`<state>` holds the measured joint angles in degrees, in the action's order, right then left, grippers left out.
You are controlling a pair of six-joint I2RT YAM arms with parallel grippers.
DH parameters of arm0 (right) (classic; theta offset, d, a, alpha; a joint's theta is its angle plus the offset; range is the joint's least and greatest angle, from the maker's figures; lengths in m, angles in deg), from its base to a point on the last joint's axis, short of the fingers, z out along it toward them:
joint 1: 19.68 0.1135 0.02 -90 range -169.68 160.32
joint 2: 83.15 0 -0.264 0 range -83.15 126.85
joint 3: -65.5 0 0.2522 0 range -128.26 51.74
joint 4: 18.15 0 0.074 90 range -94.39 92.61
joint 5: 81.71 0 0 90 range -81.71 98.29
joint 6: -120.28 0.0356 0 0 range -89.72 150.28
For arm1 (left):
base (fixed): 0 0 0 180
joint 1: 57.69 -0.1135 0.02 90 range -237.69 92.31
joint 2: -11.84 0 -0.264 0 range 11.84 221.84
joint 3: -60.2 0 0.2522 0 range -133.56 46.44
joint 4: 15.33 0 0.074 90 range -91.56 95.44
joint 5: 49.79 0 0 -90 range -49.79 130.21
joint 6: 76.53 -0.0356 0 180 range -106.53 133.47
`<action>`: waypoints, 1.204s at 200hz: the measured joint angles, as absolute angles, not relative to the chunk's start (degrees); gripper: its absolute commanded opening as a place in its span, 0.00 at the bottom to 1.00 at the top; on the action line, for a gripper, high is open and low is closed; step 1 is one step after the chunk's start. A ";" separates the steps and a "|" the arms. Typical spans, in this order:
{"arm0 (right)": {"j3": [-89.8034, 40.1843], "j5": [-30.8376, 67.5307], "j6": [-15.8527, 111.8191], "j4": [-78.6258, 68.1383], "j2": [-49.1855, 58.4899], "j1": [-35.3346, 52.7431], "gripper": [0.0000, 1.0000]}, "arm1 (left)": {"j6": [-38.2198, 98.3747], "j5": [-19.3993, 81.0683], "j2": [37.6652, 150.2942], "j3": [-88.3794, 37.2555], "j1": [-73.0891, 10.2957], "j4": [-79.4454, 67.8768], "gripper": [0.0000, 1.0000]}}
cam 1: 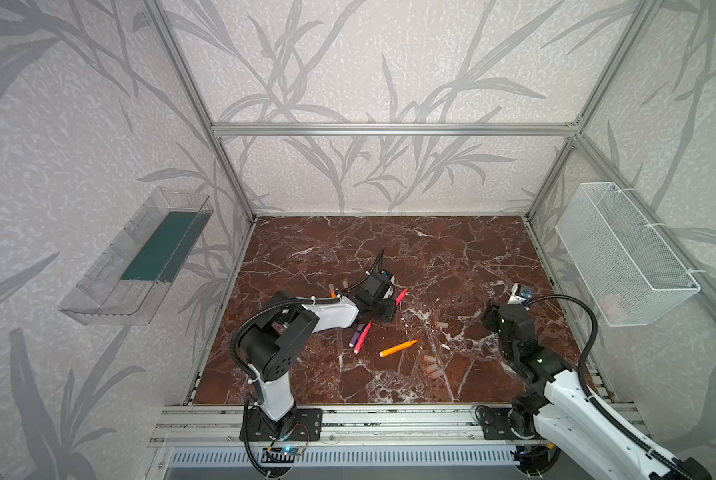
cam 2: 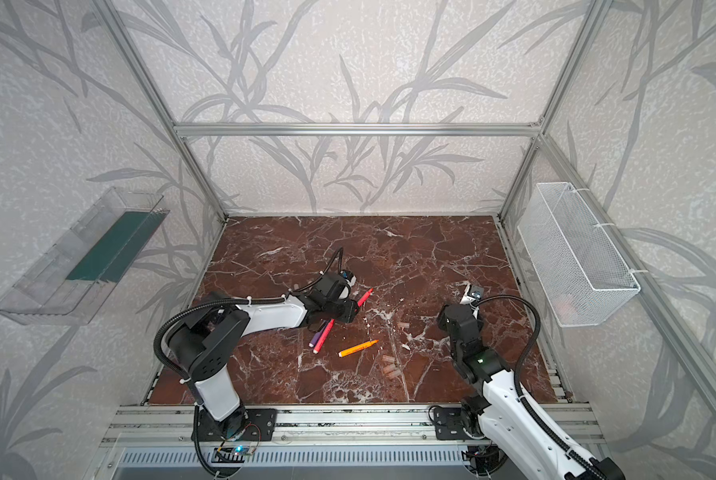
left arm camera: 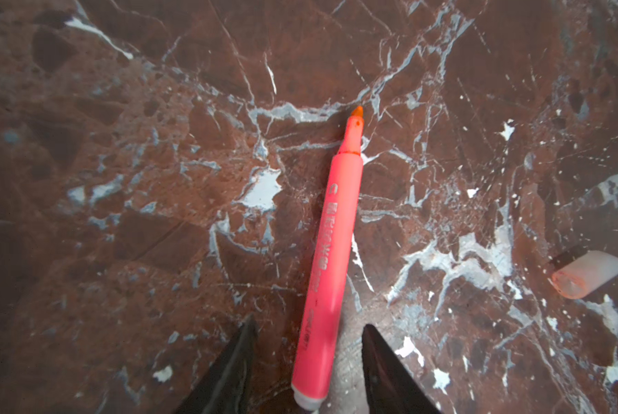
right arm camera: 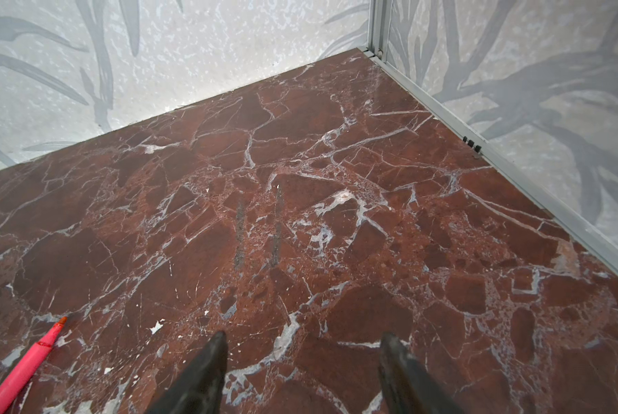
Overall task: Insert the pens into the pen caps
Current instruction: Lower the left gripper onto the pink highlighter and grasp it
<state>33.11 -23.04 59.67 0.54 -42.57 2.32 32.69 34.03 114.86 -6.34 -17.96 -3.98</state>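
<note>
In the left wrist view a red-pink pen (left arm camera: 331,258) lies flat on the marble. Its white butt end is between the fingers of my open left gripper (left arm camera: 310,322), with a gap on each side. In both top views its tip (cam 1: 402,294) pokes out beyond the left gripper (cam 1: 389,309). A purple pen (cam 1: 355,336) and another red-pink pen (cam 1: 364,337) lie side by side, with an orange pen (cam 1: 398,348) to their right. Pen caps lie loose: one (cam 1: 442,325) alone and three (cam 1: 431,365) clustered; two (cam 1: 337,286) more sit on pens behind the left arm. My right gripper (right arm camera: 305,335) is open and empty over bare marble.
A white wire basket (cam 1: 626,253) hangs on the right wall and a clear plastic tray (cam 1: 140,257) on the left wall. Aluminium frame rails (cam 1: 389,419) run along the front edge. One cap (left arm camera: 587,274) lies off to the side of the left gripper.
</note>
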 measured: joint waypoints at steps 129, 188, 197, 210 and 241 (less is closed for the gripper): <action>31.76 -22.78 60.00 2.17 -41.26 2.32 0.67 | 29.85 39.76 118.75 -12.65 -14.75 1.59 0.43; 32.48 -22.49 59.34 1.82 -43.73 2.32 0.68 | 28.50 45.94 121.53 -16.35 -12.72 4.26 0.26; 32.50 -22.43 59.30 1.82 -43.73 2.32 0.68 | 28.50 46.38 121.55 -16.37 -12.67 4.35 0.22; 32.52 -22.16 59.17 1.82 -43.73 2.32 0.69 | 28.50 46.77 121.55 -16.37 -12.67 4.39 0.17; 33.42 -20.87 58.49 0.60 -44.30 2.32 0.74 | 28.50 46.31 121.50 -16.35 -12.67 4.11 0.09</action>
<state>33.42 -20.87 58.49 0.60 -44.30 2.32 28.50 46.31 121.50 -16.35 -12.67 4.11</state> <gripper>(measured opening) 0.723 0.142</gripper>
